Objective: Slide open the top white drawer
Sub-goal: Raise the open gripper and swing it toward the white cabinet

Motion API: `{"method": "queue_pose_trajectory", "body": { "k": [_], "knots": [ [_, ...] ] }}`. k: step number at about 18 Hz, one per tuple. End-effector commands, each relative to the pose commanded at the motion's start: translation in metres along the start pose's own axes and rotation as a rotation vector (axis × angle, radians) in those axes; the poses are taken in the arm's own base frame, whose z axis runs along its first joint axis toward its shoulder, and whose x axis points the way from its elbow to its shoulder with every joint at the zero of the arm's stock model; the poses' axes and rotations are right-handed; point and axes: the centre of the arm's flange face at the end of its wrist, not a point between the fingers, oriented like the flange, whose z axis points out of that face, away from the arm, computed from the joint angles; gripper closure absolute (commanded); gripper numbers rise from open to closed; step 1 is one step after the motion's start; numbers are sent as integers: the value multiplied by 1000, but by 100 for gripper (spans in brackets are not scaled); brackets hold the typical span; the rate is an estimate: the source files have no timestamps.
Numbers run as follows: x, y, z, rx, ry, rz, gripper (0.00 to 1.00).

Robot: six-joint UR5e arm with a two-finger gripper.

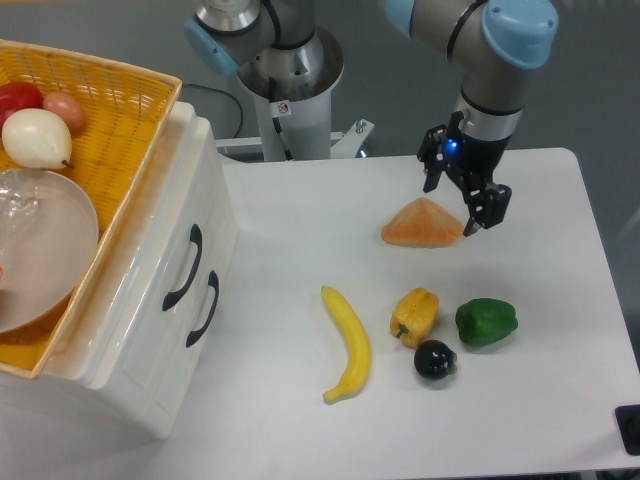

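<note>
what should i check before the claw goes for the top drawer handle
1. Top white drawer shut, flush with the cabinet: ok.
2. Its dark handle in view, nothing on it: ok.
3. Claw open and holding nothing: ok.
4. Claw near the handle: not ok, it hangs far across the table by the orange wedge.
5. Space before the drawer front: ok, the banana lies apart from it.
6. Yellow wicker basket steady on top: cannot tell.

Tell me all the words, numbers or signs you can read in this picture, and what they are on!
No words or numbers can be read anywhere.
Small round red sign sticker on the white robot base column: too small to make out.
The white drawer unit, yellow basket and table carry no text.
The pincer shows only a blue light, no writing.
</note>
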Motion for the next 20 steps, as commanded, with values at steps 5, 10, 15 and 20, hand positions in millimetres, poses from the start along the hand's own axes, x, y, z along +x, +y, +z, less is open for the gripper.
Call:
{"method": "queue_pose_trajectory", "body": {
  "k": [5,10,15,20],
  "knots": [
    [-1,-2,-3,-1,-5,3,0],
    [5,-15,11,1,22,-42,0],
    [9,-20,15,4,42,-137,0],
    [9,-31,16,-1,42,-269,0]
  ]
}}
